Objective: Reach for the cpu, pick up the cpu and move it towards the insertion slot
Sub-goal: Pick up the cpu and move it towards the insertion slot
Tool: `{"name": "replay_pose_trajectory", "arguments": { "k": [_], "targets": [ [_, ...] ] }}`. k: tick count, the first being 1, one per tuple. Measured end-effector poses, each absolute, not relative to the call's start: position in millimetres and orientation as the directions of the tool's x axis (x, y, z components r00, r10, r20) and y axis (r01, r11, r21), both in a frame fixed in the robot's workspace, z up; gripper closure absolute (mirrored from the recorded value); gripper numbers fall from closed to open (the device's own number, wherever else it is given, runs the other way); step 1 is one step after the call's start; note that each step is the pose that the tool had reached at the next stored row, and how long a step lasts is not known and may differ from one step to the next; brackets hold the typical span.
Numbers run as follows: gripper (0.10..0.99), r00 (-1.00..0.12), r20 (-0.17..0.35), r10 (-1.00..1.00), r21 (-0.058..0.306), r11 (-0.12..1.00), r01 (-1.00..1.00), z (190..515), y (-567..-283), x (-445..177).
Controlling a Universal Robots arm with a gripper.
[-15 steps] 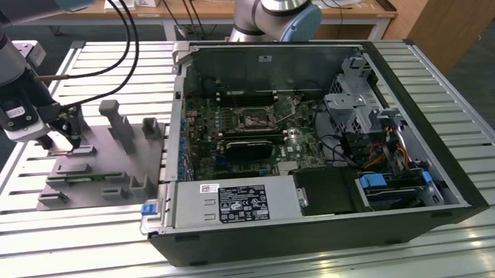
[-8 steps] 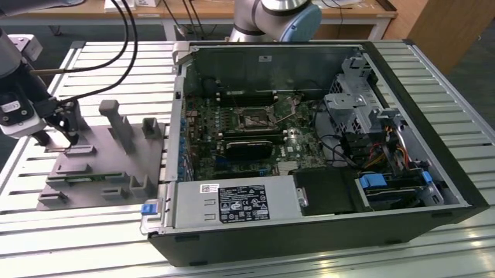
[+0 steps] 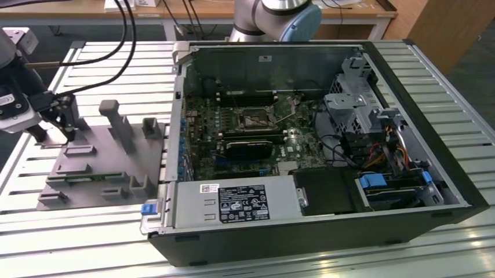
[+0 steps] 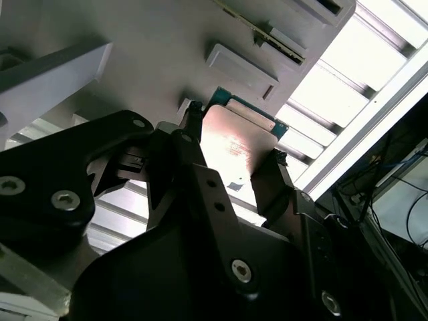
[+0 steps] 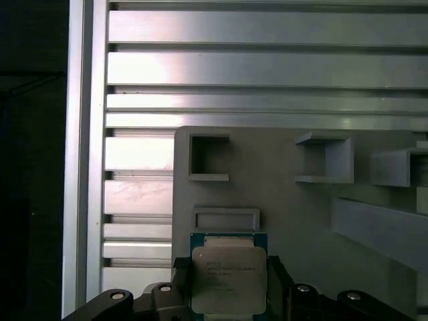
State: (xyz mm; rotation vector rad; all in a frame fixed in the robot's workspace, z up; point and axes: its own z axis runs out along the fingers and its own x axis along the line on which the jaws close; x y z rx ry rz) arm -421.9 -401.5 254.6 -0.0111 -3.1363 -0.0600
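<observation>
The cpu (image 5: 229,279) is clamped between the gripper's fingers (image 4: 267,180) in both wrist views, one finger pressed against each of two opposite edges, so the jaws are still wide apart on the chip. It's held right at the grey fixture (image 3: 101,168); whether it's lifted off it can't be told, tbh. In the exterior view the gripper (image 3: 54,136) is seen over the fixture's far corner, at that view's left. The insertion slot (image 3: 254,119) is found well apart, on the board inside the open computer case (image 3: 309,231), which is laid on the slatted table (image 3: 433,69).
</observation>
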Motion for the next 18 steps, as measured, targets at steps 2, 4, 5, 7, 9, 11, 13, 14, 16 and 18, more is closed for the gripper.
{"name": "replay_pose_trajectory", "arguments": {
  "k": [2, 4, 5, 7, 9, 11, 13, 14, 16, 18],
  "targets": [
    [0.545, -1.000, 0.005, 0.007, 0.038, 0.999, 0.007, 258, -401, -422],
    [0.545, -1.000, 0.005, 0.007, 0.038, 0.999, 0.007, 261, -401, -422],
    [0.545, -1.000, 0.005, 0.007, 0.038, 0.999, 0.007, 262, -401, -422],
    [0.545, -1.000, 0.005, 0.007, 0.038, 0.999, 0.007, 265, -401, -422],
    [0.545, -1.000, 0.005, 0.007, 0.038, 0.999, 0.007, 268, -401, -422],
    [0.545, -1.000, 0.005, 0.007, 0.038, 0.999, 0.007, 270, -401, -422],
    [0.545, -1.000, 0.005, 0.007, 0.038, 0.999, 0.007, 272, -401, -422],
    [0.545, -1.000, 0.005, 0.007, 0.038, 0.999, 0.007, 273, -401, -422],
    [0.545, -1.000, 0.005, 0.007, 0.038, 0.999, 0.007, 276, -401, -422],
    [0.545, -1.000, 0.005, 0.007, 0.038, 0.999, 0.007, 278, -401, -422]
  ]
}}
